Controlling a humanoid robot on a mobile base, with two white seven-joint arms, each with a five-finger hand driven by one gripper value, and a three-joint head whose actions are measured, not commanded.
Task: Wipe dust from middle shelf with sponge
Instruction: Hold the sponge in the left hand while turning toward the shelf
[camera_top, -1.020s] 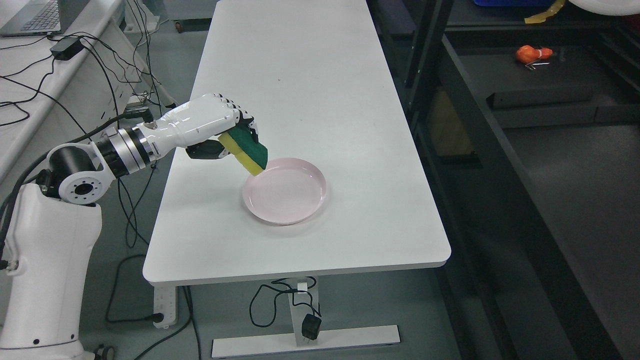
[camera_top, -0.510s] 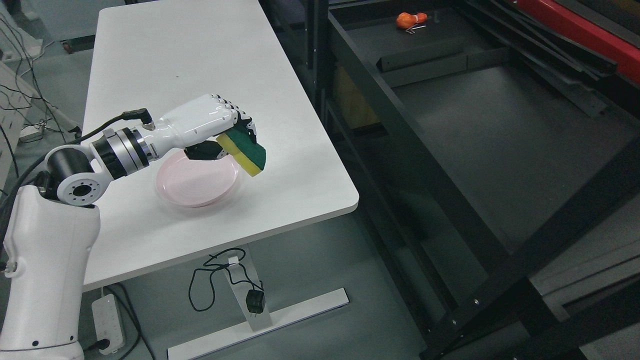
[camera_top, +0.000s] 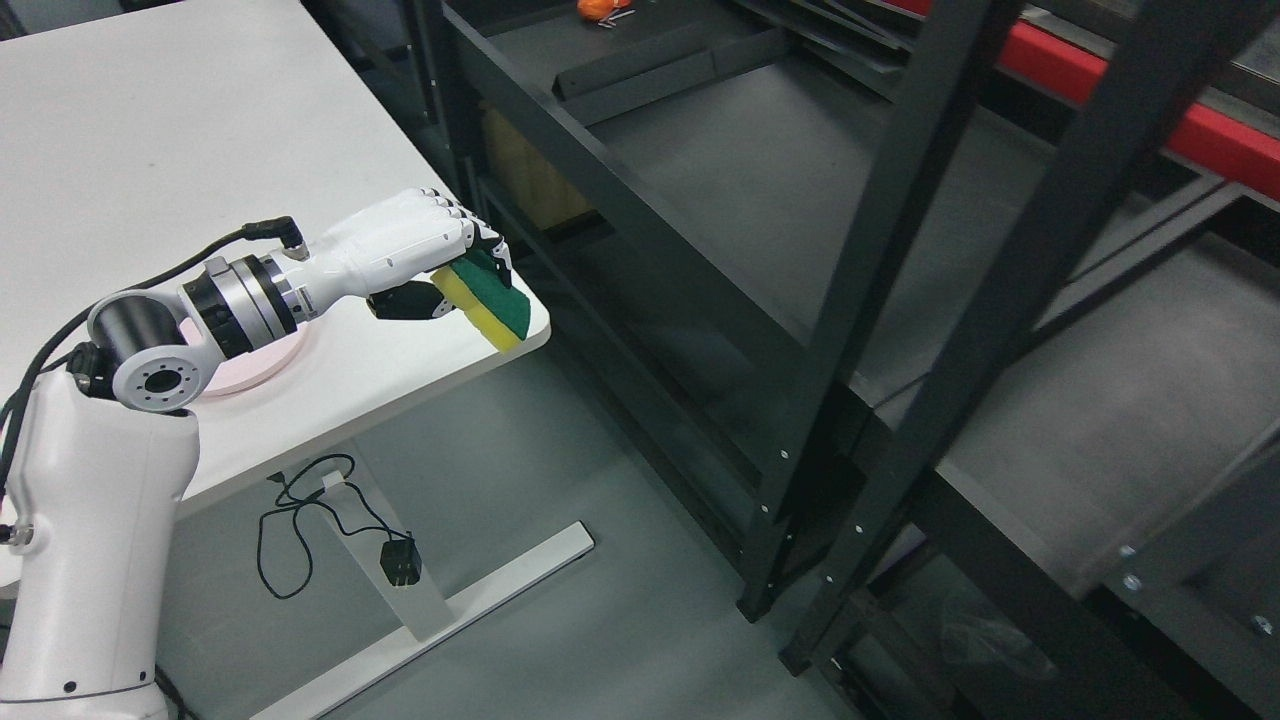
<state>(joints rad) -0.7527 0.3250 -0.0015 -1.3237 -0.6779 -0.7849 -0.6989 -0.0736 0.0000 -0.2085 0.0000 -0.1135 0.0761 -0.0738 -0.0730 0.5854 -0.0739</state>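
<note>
My left hand (camera_top: 455, 275) is shut on a yellow and green sponge (camera_top: 488, 305), which sticks out down and to the right over the near corner of the white table (camera_top: 150, 150). To the right stands a black metal shelf unit (camera_top: 760, 170) with dark grey shelf boards; the sponge is well clear of it, across a gap of floor. My right arm does not show.
A pink plate (camera_top: 250, 370) lies on the table, mostly hidden behind my left forearm. Black uprights (camera_top: 880, 230) of the rack cross the view. A small orange object (camera_top: 592, 6) lies at the far end of a shelf. Cable and plug (camera_top: 400, 565) hang under the table.
The whole view has swung to the right, so table and plate slid left and the shelf unit fills the frame. My left hand keeps the sponge in the same pose.
</note>
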